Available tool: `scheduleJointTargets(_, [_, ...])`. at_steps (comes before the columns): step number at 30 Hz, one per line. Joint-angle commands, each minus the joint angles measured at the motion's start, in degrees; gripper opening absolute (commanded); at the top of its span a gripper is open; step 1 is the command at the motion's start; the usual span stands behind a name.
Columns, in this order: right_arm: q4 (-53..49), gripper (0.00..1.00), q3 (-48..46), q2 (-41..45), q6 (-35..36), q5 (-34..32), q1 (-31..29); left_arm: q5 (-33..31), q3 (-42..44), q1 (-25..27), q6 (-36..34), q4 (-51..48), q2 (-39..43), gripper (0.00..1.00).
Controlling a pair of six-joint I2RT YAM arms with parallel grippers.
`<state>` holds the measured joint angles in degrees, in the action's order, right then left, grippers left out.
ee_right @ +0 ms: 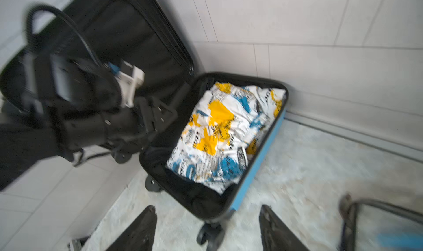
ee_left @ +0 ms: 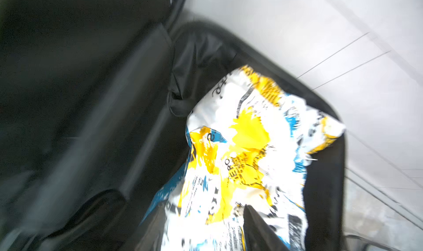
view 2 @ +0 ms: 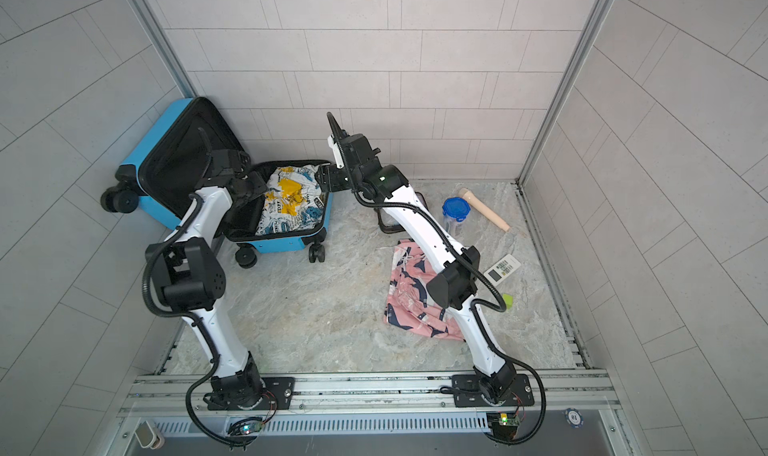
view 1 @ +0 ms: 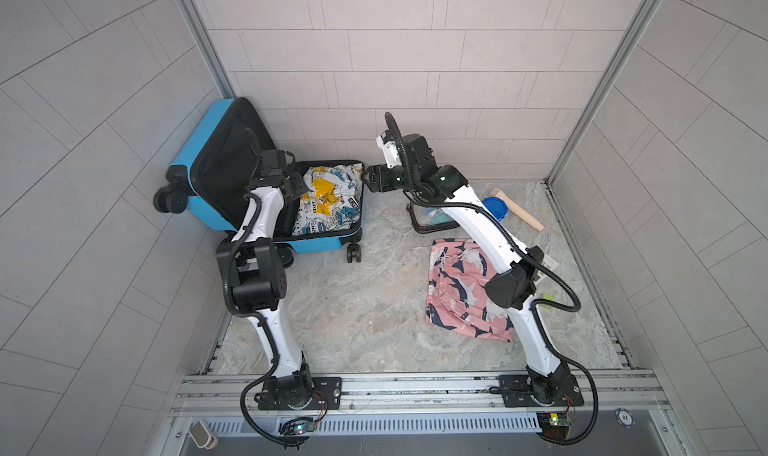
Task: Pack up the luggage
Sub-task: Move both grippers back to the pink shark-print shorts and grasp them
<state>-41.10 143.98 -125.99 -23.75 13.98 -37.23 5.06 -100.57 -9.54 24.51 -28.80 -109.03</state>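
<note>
One item is packed: a printed garment [view 1: 328, 196] lies in the base half of the luggage [view 1: 189, 150]. The case sits open in the far left corner, its lid propped against the wall so the base is free to load. Your left gripper [view 1: 297, 185] hovers over that garment; blur hides whether its fingers are apart or closed. Your right gripper [ee_right: 207, 207] hangs just beside the case's right rim, fingers spread, holding nothing. Pink shorts [view 1: 461, 291], a clear pouch [view 1: 432, 221] and a blue-lidded jar [view 1: 496, 208] lie on the table, outside the case. Judgement: packing is at an early stage.
</note>
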Motion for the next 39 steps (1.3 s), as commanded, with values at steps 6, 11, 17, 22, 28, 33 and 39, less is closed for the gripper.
scheduleJointTargets(6, [3.9, 0.74, -38.0, 24.5, 2.2, -11.0, 0.7, -2.3, 15.5, 7.1, -0.4, 5.5, 20.7, 0.6])
scheduleJointTargets(11, [5.8, 0.79, -57.2, 36.5, 0.2, -13.2, 2.5, -1.5, 24.1, 14.6, -1.8, 7.0, 30.9, 0.63])
scheduleJointTargets(17, [6.6, 0.81, -78.7, 46.9, -3.0, -14.6, 5.4, -3.7, 36.8, 28.0, 1.2, 6.2, 40.2, 0.65])
scheduleJointTargets(22, [9.4, 0.82, -92.2, 51.8, -6.6, -13.6, 7.9, -6.0, 49.4, 39.1, 10.8, 7.1, 44.6, 0.66])
scheduleJointTargets(28, [14.1, 0.81, -101.6, 53.1, -10.6, -9.5, 7.7, -5.9, 66.6, 49.1, 28.0, 18.3, 47.1, 0.65])
scheduleJointTargets(33, [16.9, 0.8, -106.0, 53.2, -13.6, -7.3, 5.4, -6.4, 73.7, 52.6, 34.6, 22.5, 49.8, 0.66])
scheduleJointTargets(39, [19.9, 0.81, -108.0, 51.6, -17.7, -6.4, 0.4, -6.9, 74.5, 53.7, 35.2, 21.0, 52.6, 0.68])
